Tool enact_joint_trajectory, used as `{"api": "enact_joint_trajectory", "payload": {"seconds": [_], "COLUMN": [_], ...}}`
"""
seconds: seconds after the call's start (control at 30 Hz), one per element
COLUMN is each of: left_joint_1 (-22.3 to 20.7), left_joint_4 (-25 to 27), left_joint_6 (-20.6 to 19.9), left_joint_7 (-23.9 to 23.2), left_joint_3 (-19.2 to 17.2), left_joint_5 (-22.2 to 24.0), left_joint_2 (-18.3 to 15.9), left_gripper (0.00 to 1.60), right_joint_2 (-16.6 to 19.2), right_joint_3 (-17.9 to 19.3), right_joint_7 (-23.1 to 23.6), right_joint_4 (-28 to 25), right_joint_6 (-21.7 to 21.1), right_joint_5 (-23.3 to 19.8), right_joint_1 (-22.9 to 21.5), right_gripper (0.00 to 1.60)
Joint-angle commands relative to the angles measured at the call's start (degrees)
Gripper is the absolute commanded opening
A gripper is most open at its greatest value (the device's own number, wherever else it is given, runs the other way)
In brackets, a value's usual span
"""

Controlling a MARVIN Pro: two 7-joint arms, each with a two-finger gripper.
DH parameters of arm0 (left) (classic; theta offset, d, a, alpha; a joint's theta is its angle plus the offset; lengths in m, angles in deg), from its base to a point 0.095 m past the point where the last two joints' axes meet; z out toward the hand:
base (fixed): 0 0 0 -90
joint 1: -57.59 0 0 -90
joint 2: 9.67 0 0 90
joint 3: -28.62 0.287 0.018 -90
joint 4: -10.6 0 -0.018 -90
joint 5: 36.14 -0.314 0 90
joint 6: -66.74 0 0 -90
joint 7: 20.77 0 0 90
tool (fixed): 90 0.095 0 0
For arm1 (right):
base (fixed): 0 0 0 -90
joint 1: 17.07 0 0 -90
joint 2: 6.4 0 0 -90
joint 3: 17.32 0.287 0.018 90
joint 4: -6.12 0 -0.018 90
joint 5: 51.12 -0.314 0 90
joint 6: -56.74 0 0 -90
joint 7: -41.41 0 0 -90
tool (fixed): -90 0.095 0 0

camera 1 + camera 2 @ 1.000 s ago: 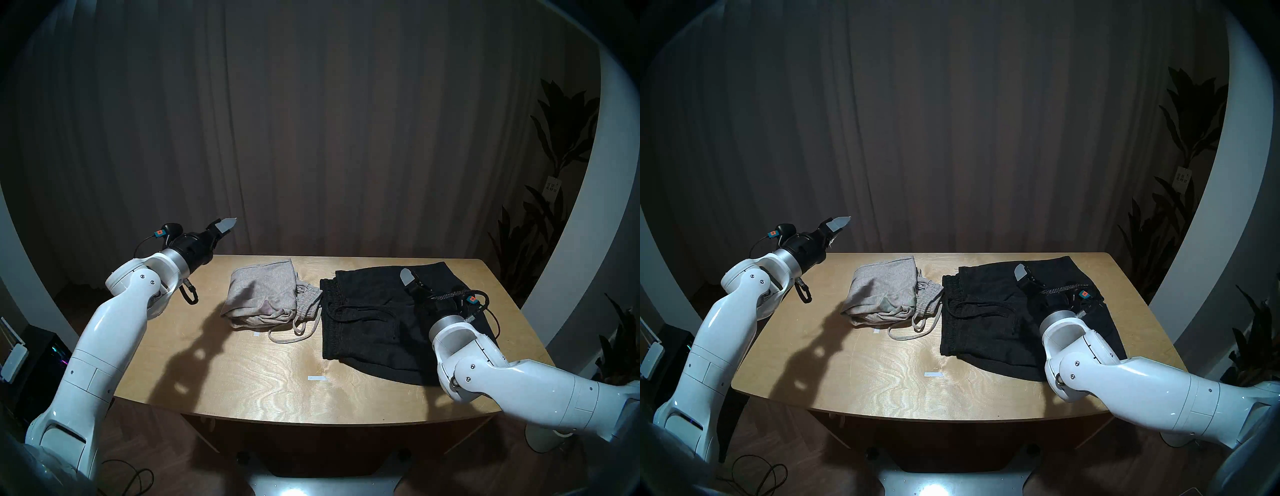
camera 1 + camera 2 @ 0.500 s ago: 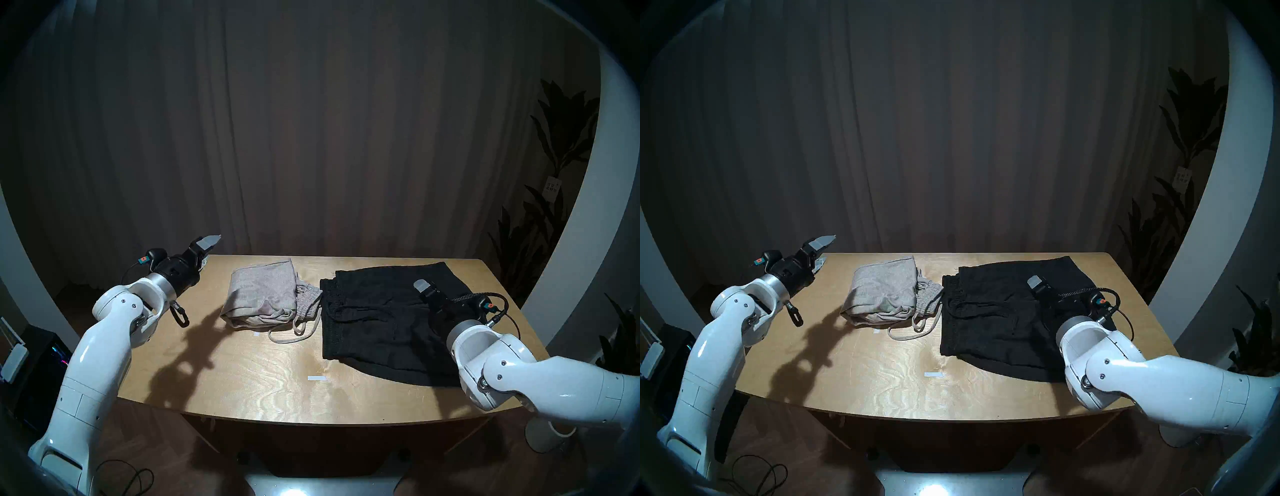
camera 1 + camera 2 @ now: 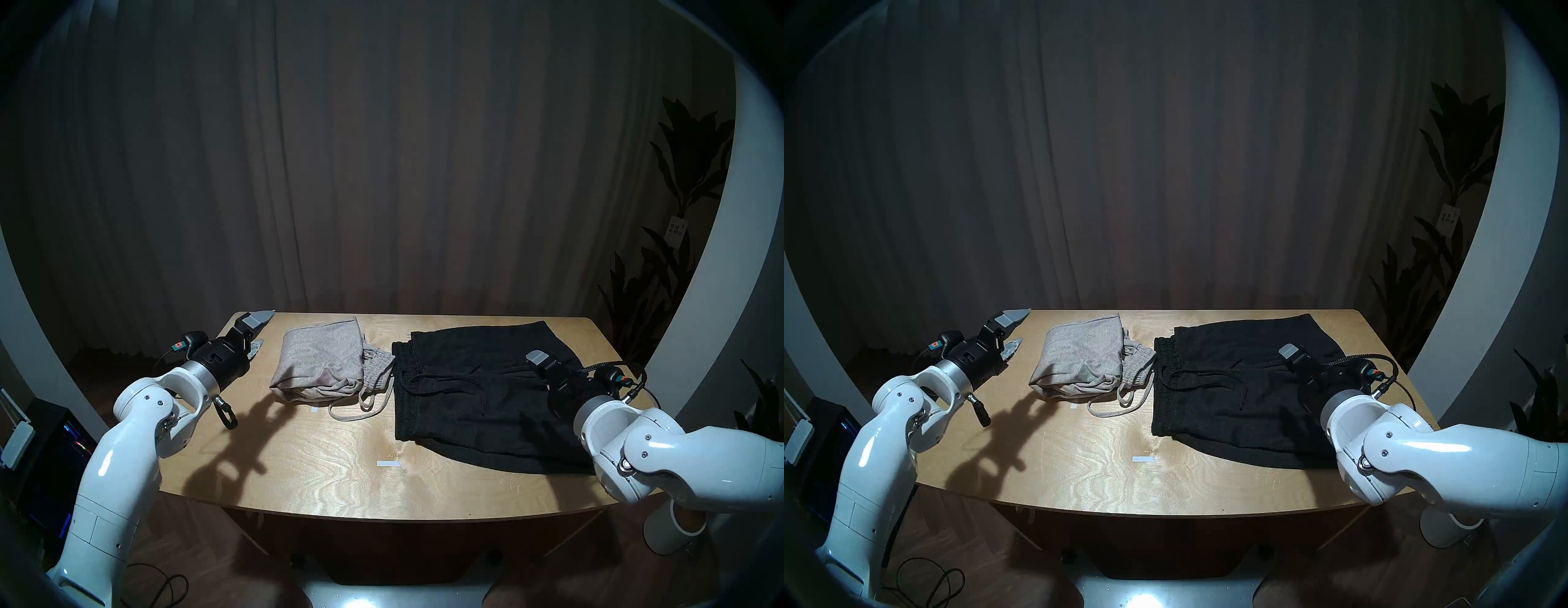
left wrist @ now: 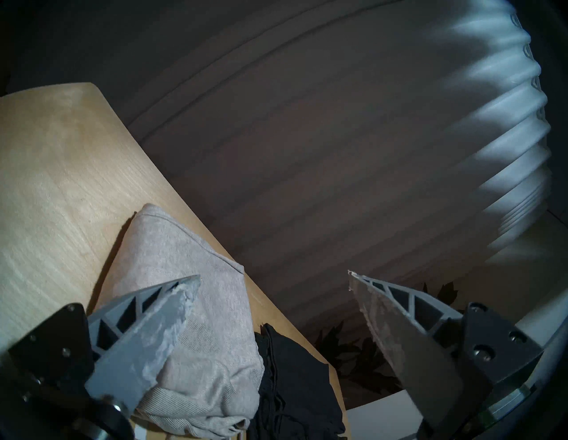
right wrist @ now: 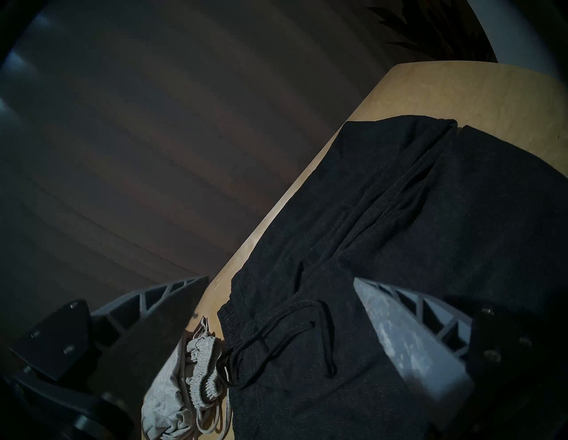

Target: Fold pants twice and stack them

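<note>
Both arms drew back | pants: one grey (image 3: 320,364), one black (image 3: 475,395)

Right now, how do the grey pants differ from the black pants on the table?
The grey pants are bunched into a small thick bundle; the black pants lie flatter and cover far more of the table. The grey pants sit toward the robot's left, the black pants toward its right. The grey cord is pale, the black cord dark. Both show a gathered waistband with a loose drawstring, and neither is held.
</note>
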Motion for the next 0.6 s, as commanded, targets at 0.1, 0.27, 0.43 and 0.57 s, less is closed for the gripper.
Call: {"api": "enact_joint_trajectory", "payload": {"seconds": [0.1,0.27,0.43,0.57], "left_joint_1": [4.0,5.3,5.6,5.8], "left_joint_4": [5.5,7.6,9.6,10.8], "left_joint_6": [-0.8,-1.1,-1.4,-1.6], "left_joint_7": [1.7,3.1,4.5,5.6], "left_joint_3": [0.9,1.6,2.1,2.5], "left_joint_5": [2.0,2.6,3.0,3.3], "left_joint_2": [1.6,2.2,2.5,2.7], "left_gripper": [1.6,1.6,1.6,1.6], "right_joint_2": [3.7,4.2,4.7,4.9], "right_joint_3": [0.8,1.0,1.5,1.7], "right_joint_7": [6.8,10.4,14.8,18.1], "right_joint_4": [1.7,2.8,3.9,4.4], "right_joint_6": [-1.8,-3.3,-5.1,-6.6], "right_joint_5": [-4.8,-7.0,-9.0,-10.6], "right_joint_1": [1.9,2.5,2.9,3.4], "right_gripper": [1.6,1.6,1.6,1.6]}}
